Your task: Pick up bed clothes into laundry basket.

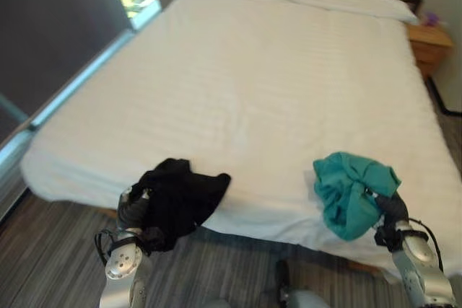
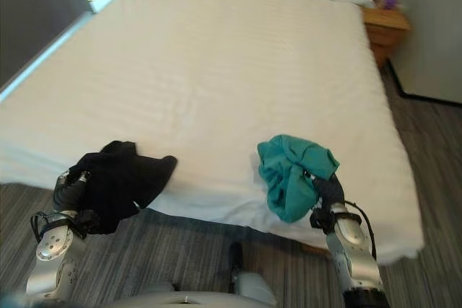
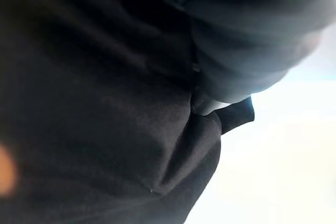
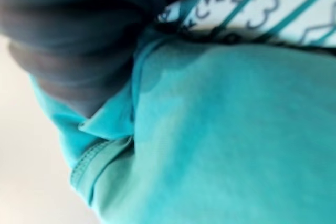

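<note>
A black garment (image 1: 180, 196) is clutched in the left hand (image 1: 133, 207) at the near edge of the bed (image 1: 253, 91), part of it draped on the sheet and part hanging over the edge. A teal garment (image 1: 350, 192) is bunched in the closed right hand (image 1: 390, 210), held up just above the same edge, further toward the side of the nightstand (image 1: 427, 45).

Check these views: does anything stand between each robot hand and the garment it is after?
No. The left robot hand is already in the black garment, and the right robot hand in the teal garment, at the bed's near edge.
</note>
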Tool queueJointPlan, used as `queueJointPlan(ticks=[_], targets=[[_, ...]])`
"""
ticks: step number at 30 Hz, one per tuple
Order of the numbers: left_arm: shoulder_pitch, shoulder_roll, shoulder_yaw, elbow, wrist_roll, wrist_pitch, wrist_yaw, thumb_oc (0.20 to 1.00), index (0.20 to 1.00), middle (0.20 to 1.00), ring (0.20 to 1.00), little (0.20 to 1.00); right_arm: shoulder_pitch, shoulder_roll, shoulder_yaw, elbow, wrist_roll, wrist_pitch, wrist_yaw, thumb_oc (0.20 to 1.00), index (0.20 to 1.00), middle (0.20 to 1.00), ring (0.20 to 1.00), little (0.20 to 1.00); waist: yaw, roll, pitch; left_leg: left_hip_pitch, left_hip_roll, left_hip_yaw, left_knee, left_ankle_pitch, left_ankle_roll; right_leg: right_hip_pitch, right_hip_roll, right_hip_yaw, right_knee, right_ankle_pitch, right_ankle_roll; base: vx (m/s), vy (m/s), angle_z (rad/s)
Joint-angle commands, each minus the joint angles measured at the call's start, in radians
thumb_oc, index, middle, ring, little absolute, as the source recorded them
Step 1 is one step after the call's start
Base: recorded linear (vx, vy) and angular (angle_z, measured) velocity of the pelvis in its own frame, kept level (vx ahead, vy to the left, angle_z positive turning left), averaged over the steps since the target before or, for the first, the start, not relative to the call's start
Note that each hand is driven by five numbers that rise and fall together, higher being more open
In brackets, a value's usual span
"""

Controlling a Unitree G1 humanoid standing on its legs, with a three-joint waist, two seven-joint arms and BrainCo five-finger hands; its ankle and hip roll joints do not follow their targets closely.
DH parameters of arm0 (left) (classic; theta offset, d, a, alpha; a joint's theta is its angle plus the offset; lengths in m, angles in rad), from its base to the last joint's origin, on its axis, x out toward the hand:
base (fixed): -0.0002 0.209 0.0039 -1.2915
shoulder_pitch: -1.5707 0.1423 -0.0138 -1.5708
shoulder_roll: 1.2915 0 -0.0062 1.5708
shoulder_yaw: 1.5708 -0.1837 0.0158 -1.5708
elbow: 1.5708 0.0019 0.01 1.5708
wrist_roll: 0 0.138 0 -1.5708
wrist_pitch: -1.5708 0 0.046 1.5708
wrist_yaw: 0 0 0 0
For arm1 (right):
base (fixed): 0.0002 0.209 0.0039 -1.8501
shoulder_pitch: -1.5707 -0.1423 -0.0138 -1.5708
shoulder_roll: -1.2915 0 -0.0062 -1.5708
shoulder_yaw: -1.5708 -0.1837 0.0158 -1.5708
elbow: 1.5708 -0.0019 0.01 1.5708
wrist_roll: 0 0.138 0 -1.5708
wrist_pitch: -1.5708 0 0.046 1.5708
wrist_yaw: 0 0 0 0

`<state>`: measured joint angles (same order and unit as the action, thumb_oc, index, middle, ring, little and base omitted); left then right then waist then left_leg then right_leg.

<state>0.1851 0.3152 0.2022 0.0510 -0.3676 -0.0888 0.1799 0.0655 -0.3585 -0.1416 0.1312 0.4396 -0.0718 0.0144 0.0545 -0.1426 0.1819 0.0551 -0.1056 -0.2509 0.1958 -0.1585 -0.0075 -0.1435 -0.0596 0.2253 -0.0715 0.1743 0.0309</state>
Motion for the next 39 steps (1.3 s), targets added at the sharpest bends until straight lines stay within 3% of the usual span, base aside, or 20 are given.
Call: queueJointPlan(ticks=[1,2,7,8,9,10,11,12,15,16,17,18,20,27,31,33,34,35,39], targets=[[-0.101,0.059,0.057,-0.058,0.049,-0.115,0.023,0.200,0.200,0.200,0.200,0.200,0.004,-0.079,-0.092,-0.035,-0.015,-0.103,-0.048,0.200,0.200,0.200,0.200,0.200,-0.040,0.090,-0.068,-0.062,0.012,-0.104,-0.096,0.117,-0.025,0.092,0.050,0.014,0.067,-0.049,0.074,0.07,0.047,-1.86],[-0.102,0.066,0.058,-0.061,0.053,-0.119,0.014,0.200,0.200,0.200,0.200,0.200,0.014,-0.080,-0.106,-0.048,-0.022,-0.099,-0.045,0.200,0.200,0.200,0.200,0.200,-0.049,0.095,-0.073,-0.054,-0.008,-0.121,-0.106,0.117,-0.014,0.077,0.063,0.045,0.078,-0.055,0.077,0.01,0.063,-1.09],[-0.079,0.075,0.047,-0.078,0.037,-0.118,-0.034,0.200,0.200,0.200,0.200,0.200,0.067,-0.044,-0.156,-0.038,-0.003,-0.098,-0.046,0.200,0.200,0.200,0.200,0.200,-0.083,0.109,-0.073,-0.016,0.014,0.025,-0.179,0.124,0.018,0.019,0.099,0.155,0.078,-0.005,0.123,-0.05,0.150,-1.67],[-0.068,0.091,0.042,-0.086,0.049,-0.111,-0.050,0.200,0.200,0.200,0.200,0.200,0.109,-0.023,-0.173,-0.029,-0.003,-0.090,-0.029,0.200,0.200,0.200,0.200,0.200,-0.098,0.109,-0.061,-0.008,0.027,0.080,-0.194,0.123,0.035,-0.016,0.098,0.149,0.095,0.018,0.143,-0.09,0.106,-1.73],[-0.068,0.092,0.043,-0.086,0.049,-0.111,-0.050,0.200,0.200,0.200,0.200,0.200,0.109,-0.022,-0.173,-0.031,-0.003,-0.090,-0.029,0.200,0.200,0.200,0.200,0.200,-0.096,0.105,-0.061,-0.013,0.025,0.083,-0.194,0.129,0.033,-0.022,0.097,0.153,0.096,0.024,0.144,-0.25,0.053,-1.73],[-0.074,0.104,0.044,-0.091,0.052,-0.106,-0.047,0.200,0.200,0.200,0.200,0.200,0.113,-0.012,-0.157,-0.051,-0.025,-0.086,-0.030,0.200,0.200,0.200,0.200,0.200,-0.064,0.115,-0.034,-0.037,0.054,0.156,-0.169,0.131,0.028,-0.050,0.028,-0.077,0.156,-0.039,0.125,-0.18,0.005,-1.29],[-0.075,0.105,0.044,-0.090,0.052,-0.106,-0.047,0.200,0.200,0.200,0.200,0.200,0.112,-0.010,-0.158,-0.051,-0.026,-0.085,-0.030,0.200,0.200,0.200,0.200,0.200,-0.067,0.116,-0.037,-0.036,0.055,0.153,-0.171,0.125,0.029,-0.049,0.028,-0.081,0.156,-0.048,0.125,-0.23,0.039,-1.56],[-0.079,0.099,0.041,-0.091,0.039,-0.104,-0.043,0.200,0.200,0.200,0.200,0.200,0.113,-0.005,-0.139,-0.059,-0.034,-0.084,-0.033,0.200,0.200,0.200,0.200,0.200,-0.058,0.125,-0.031,-0.041,0.070,0.195,-0.160,0.127,0.024,-0.030,-0.013,-0.204,0.197,-0.088,0.103,-0.11,0.049,-1.56],[-0.062,0.074,0.038,-0.095,0.018,-0.093,-0.057,0.200,0.200,0.200,0.200,0.200,0.113,0.002,-0.122,-0.068,-0.053,-0.071,-0.021,0.200,0.200,0.200,0.200,0.200,-0.041,0.132,-0.037,-0.041,0.097,0.273,-0.170,0.135,0.026,0.041,-0.057,-0.341,0.274,-0.157,0.082,-0.19,0.033,-1.13],[-0.054,0.071,0.040,-0.106,0.014,-0.091,-0.058,0.200,0.200,0.200,0.200,0.200,0.103,0.004,-0.115,-0.070,-0.057,-0.075,-0.026,0.200,0.200,0.200,0.200,0.200,-0.023,0.136,-0.045,-0.043,0.105,0.301,-0.175,0.140,0.025,0.063,-0.084,-0.398,0.285,-0.166,0.082,-0.26,-0.041,-0.98],[-0.039,0.063,0.044,-0.118,0.002,-0.084,-0.059,0.200,0.200,0.200,0.200,0.200,0.069,0.007,-0.087,-0.075,-0.059,-0.082,-0.033,0.200,0.200,0.200,0.200,0.200,0.018,0.140,-0.061,-0.057,0.128,0.364,-0.184,0.153,0.018,0.107,-0.151,-0.538,0.287,-0.167,0.084,-0.19,-0.037,-1.05],[-0.039,0.063,0.045,-0.119,0.002,-0.083,-0.059,0.200,0.200,0.200,0.200,0.200,0.068,0.007,-0.086,-0.074,-0.059,-0.082,-0.034,0.200,0.200,0.200,0.200,0.200,0.018,0.139,-0.062,-0.056,0.127,0.365,-0.185,0.153,0.018,0.109,-0.151,-0.538,0.283,-0.166,0.085,-0.17,-0.065,-1.26],[-0.030,0.064,0.035,-0.113,-0.006,-0.071,-0.075,0.200,0.200,0.200,0.200,0.200,0.039,0.004,-0.039,-0.081,-0.076,-0.069,-0.024,0.200,0.200,0.200,0.200,0.200,0.049,0.115,-0.084,-0.052,0.135,0.446,-0.199,0.154,0.006,0.172,-0.185,-0.626,0.209,-0.133,0.118,-0.07,-0.101,-1.79],[-0.083,0.065,-0.011,-0.092,-0.005,-0.066,-0.084,0.200,0.200,0.200,0.200,0.200,0.070,-0.008,-0.045,-0.110,-0.070,-0.056,-0.004,0.200,0.200,0.200,0.200,0.200,0.016,0.093,-0.094,-0.055,0.166,0.474,-0.181,0.166,-0.023,0.189,-0.111,-0.540,0.074,-0.146,0.101,0.00,-0.149,-0.43],[-0.134,0.049,-0.086,-0.056,-0.013,-0.055,-0.094,0.200,0.200,0.200,0.200,0.200,0.074,-0.025,-0.038,-0.136,-0.045,-0.066,-0.015,0.200,0.200,0.200,0.200,0.200,-0.009,0.075,-0.058,-0.108,0.238,0.470,-0.025,0.213,-0.074,0.217,-0.050,-0.489,0.036,-0.152,0.065,-0.05,-0.262,-0.17],[-0.146,0.038,-0.112,-0.039,-0.024,-0.053,-0.095,0.200,0.200,0.200,0.200,0.200,0.072,-0.038,-0.027,-0.146,-0.046,-0.066,-0.014,0.200,0.200,0.200,0.200,0.200,-0.009,0.076,-0.042,-0.121,0.248,0.421,0.025,0.239,-0.086,0.229,-0.035,-0.463,0.033,-0.156,0.053,-0.04,-0.126,-0.10],[-0.156,0.032,-0.125,-0.030,-0.029,-0.053,-0.094,0.200,0.200,0.200,0.200,0.200,0.070,-0.046,-0.023,-0.148,-0.056,-0.065,-0.015,0.200,0.200,0.200,0.200,0.200,-0.003,0.074,-0.039,-0.132,0.224,0.369,0.015,0.243,-0.082,0.225,-0.036,-0.450,0.030,-0.152,0.052,0.00,-0.108,-0.42],[-0.167,0.022,-0.148,-0.024,-0.034,-0.049,-0.102,0.200,0.200,0.200,0.200,0.200,0.062,-0.054,-0.021,-0.141,-0.059,-0.064,-0.015,0.200,0.200,0.200,0.200,0.200,0.012,0.068,-0.041,-0.154,0.143,0.259,-0.045,0.196,-0.072,0.225,-0.036,-0.412,0.013,-0.142,0.059,0.01,-0.076,-0.66],[-0.165,0.038,-0.165,-0.045,-0.013,-0.057,-0.114,0.200,0.200,0.200,0.200,0.200,0.073,-0.066,-0.027,-0.110,-0.071,-0.068,-0.012,0.200,0.200,0.200,0.200,0.200,0.003,0.075,-0.051,-0.151,0.100,0.223,-0.108,0.189,-0.047,0.212,-0.024,-0.381,0.011,-0.134,0.068,0.05,-0.024,-0.60]])
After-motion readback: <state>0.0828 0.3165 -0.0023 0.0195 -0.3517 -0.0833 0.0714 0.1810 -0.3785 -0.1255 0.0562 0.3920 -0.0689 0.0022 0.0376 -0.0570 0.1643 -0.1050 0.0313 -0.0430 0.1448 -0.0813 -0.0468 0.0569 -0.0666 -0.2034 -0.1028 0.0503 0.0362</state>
